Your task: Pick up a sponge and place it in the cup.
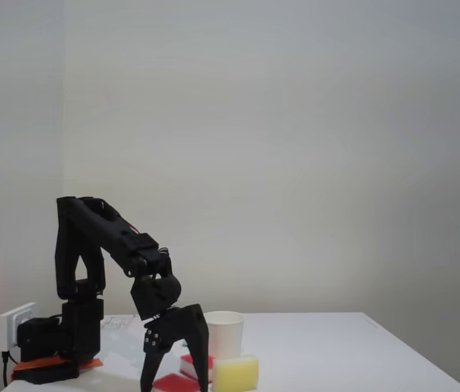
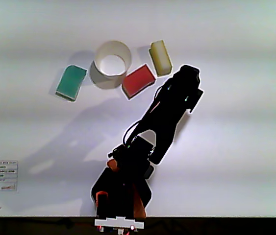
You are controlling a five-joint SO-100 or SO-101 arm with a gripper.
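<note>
My jaws stand spread above the bench, straddling a red sponge (image 1: 176,382), the cup (image 1: 225,333) just behind.

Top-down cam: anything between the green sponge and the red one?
Yes, the cup stands between the green sponge and the red sponge in the other view.

White table (image 2: 236,161) carries cup (image 2: 112,58), sponge (image 2: 138,81), yellow sponge (image 2: 160,58), green sponge (image 2: 71,82).

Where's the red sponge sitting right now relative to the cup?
In the other view, the red sponge lies flat on the table just right of the white cup, with the yellow sponge beyond it to its upper right and the gripper close on its right.
</note>
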